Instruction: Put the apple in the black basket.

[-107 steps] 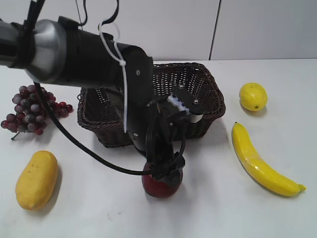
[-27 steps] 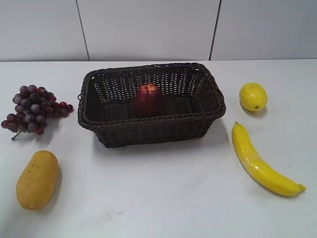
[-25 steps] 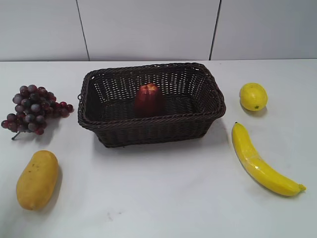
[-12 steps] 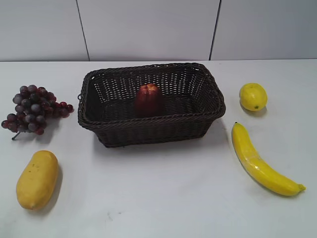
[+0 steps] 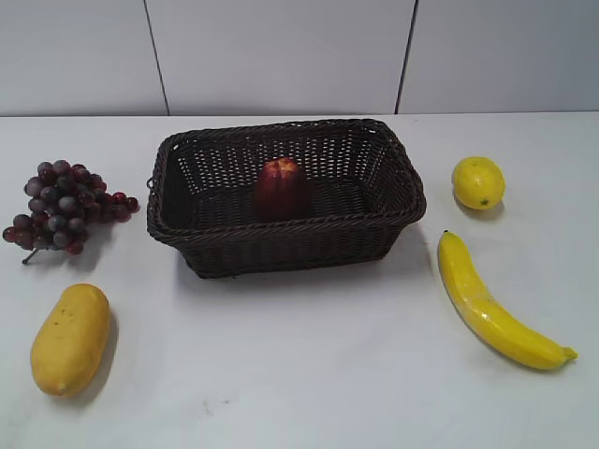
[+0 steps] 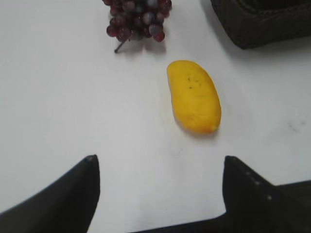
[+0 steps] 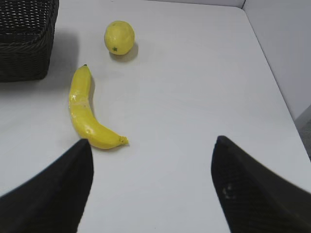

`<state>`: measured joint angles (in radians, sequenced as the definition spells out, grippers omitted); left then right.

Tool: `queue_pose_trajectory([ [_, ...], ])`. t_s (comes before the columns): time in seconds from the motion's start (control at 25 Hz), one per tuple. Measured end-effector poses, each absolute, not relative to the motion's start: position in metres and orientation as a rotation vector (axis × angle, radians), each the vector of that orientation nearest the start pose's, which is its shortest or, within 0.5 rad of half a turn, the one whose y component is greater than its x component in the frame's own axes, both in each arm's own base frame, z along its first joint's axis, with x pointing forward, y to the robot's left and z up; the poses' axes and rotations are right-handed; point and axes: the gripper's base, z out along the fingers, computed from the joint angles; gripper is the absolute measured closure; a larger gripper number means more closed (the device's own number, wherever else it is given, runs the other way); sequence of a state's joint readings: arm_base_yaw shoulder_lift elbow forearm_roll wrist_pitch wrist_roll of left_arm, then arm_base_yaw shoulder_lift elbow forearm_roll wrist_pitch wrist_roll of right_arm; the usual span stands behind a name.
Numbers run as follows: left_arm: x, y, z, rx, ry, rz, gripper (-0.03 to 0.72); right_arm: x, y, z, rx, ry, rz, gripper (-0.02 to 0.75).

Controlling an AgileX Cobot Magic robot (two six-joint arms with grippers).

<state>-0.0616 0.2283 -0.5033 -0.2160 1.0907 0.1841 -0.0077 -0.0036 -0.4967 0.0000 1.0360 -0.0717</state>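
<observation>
The dark red apple (image 5: 282, 188) stands upright inside the black basket (image 5: 290, 245), near the basket's middle, yellow-orange patch on top. Neither arm shows in the exterior view. In the left wrist view my left gripper (image 6: 160, 162) is open and empty above bare white table, and a corner of the basket (image 6: 262, 29) shows at top right. In the right wrist view my right gripper (image 7: 151, 145) is open and empty above the table, with the basket's corner (image 7: 24, 43) at top left. The apple is hidden in both wrist views.
A purple-red grape bunch (image 5: 58, 204) and a yellow mango (image 5: 70, 339) lie left of the basket. A lemon (image 5: 478, 182) and a banana (image 5: 491, 304) lie to its right. The table's right edge (image 7: 279, 87) shows in the right wrist view.
Some seconds ago the left arm was over the apple on the table in front of the basket. Now the apple sits in the basket and the arm is out of the exterior view. Only the left arm moved in the last second.
</observation>
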Motion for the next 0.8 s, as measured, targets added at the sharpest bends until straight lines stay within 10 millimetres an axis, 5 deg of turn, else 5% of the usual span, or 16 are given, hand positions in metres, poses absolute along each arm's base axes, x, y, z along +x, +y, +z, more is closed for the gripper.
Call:
queue_pose_trajectory([
  [0.8,0.0242,-0.0188,0.2705,0.257,2.258,-0.206,0.099,-0.0041,0.0000,0.2784,-0.065,2.019,-0.050,0.167],
])
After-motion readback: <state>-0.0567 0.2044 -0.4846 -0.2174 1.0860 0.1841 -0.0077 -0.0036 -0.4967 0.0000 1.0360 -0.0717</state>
